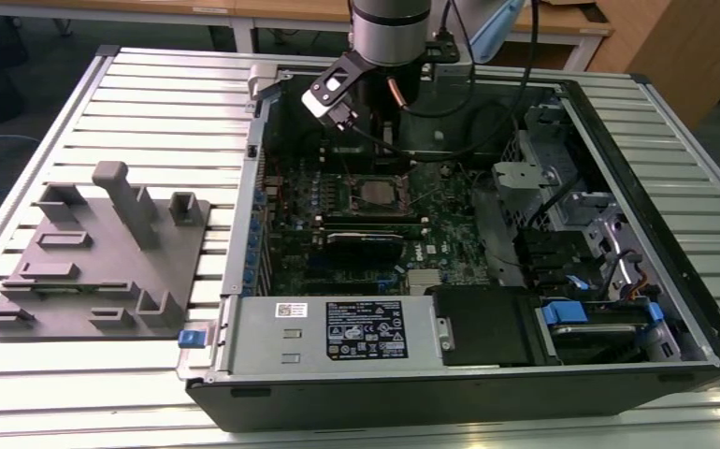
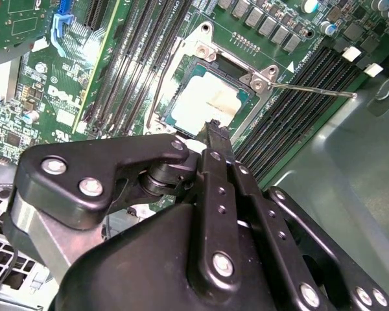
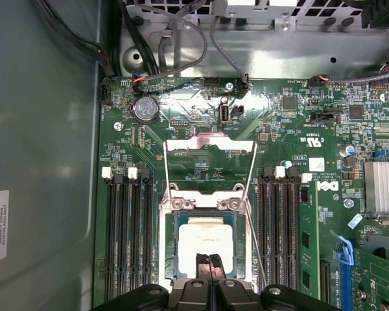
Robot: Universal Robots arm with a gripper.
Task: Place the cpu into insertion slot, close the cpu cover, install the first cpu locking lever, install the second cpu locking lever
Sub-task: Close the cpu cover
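Presently, the cpu (image 3: 206, 241) is recorded as lying in the insertion slot (image 3: 171, 247), the cpu cover (image 3: 211, 144) swung back and open beyond it; the claw (image 3: 211, 260) is closed tight with nothing gripped, its tips poised over the chip's edge. Hazards noted: the chip could be tilted and socket pins bent if pressed off-centre by the tips; the thin wire lever (image 2: 311, 88) could be snagged. Surface: slatted metal bench (image 1: 148, 94), open computer case (image 1: 460, 398) laid on it, grey fixture (image 1: 98, 271) beside. Room: wooden furniture (image 1: 560, 28) glimpsed behind

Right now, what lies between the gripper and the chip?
Nothing. In both wrist views the gripper reaches over the chip, with no other part between them.
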